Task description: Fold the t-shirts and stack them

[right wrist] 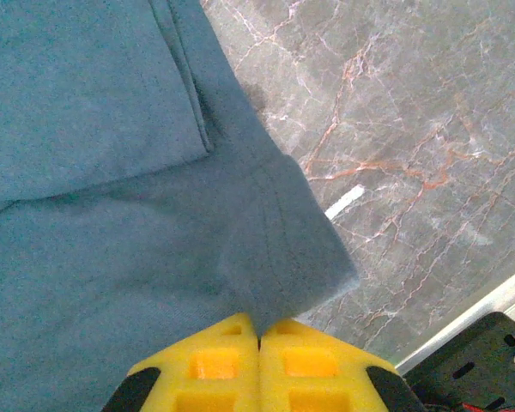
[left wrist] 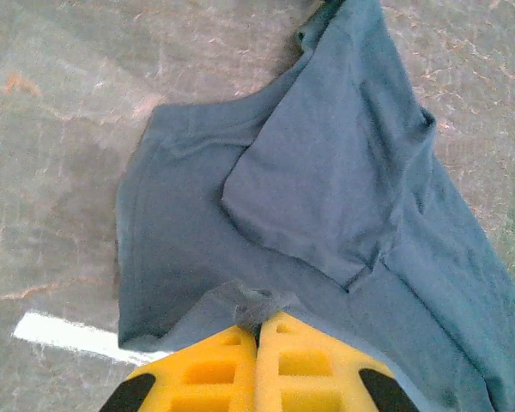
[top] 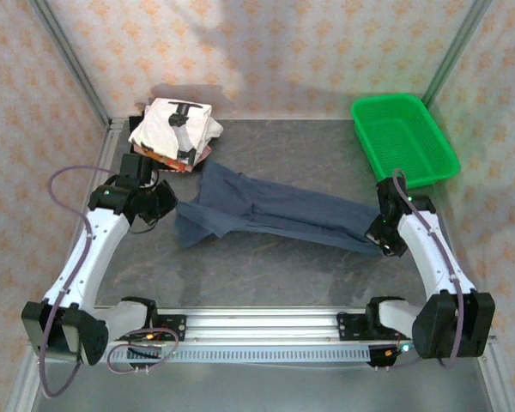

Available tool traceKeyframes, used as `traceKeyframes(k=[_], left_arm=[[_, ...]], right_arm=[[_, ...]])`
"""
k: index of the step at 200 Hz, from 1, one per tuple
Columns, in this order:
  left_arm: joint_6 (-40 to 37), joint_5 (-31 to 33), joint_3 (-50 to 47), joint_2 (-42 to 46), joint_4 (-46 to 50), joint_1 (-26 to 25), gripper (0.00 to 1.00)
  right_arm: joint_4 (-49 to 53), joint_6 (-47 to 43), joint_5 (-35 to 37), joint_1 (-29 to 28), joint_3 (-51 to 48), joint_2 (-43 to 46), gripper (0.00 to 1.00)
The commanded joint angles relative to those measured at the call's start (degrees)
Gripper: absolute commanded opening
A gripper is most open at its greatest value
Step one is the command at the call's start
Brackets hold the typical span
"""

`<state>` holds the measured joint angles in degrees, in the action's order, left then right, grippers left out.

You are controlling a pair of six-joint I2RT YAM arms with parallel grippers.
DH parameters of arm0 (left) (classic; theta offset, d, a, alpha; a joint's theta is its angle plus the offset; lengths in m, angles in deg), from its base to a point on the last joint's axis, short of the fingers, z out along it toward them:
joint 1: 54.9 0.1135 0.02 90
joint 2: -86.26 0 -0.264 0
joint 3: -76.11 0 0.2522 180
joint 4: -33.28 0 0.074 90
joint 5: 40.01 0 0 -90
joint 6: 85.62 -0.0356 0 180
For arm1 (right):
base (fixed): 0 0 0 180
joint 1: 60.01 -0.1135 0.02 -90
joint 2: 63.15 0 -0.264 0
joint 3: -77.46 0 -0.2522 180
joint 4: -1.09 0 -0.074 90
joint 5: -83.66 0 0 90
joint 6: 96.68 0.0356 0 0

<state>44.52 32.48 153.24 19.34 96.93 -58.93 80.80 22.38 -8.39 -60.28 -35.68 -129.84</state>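
A dusty navy-blue t-shirt [top: 270,213] lies stretched across the middle of the table, long and narrow with folds along it. My left gripper [top: 165,204] is shut on a bunched bit of its left end [left wrist: 259,305], yellow pads [left wrist: 305,356] pressed together. My right gripper [top: 383,240] is shut on a corner of its right end [right wrist: 275,266]. A stack of folded t-shirts [top: 176,129], white with black print on top and red and orange edges below, sits at the back left.
A green plastic mesh basket [top: 403,137] stands at the back right, its inside bare. The grey marbled table [top: 275,270] runs to a metal rail [top: 257,324] at the near edge. Patterned walls close in the back and sides.
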Motion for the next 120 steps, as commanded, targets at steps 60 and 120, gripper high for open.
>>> traceKeyframes(k=[60,120], left_arm=[[-14.3,0.0,15.3,-15.7,-0.2,-1.9,0.00],[-23.0,2.7,29.3,-29.8,3.4,-6.2,0.00]], right_arm=[[-0.7,-4.3,7.0,0.4,5.2,-6.4,0.00],[-1.6,-5.3,9.1,0.5,4.0,-7.5,0.00]])
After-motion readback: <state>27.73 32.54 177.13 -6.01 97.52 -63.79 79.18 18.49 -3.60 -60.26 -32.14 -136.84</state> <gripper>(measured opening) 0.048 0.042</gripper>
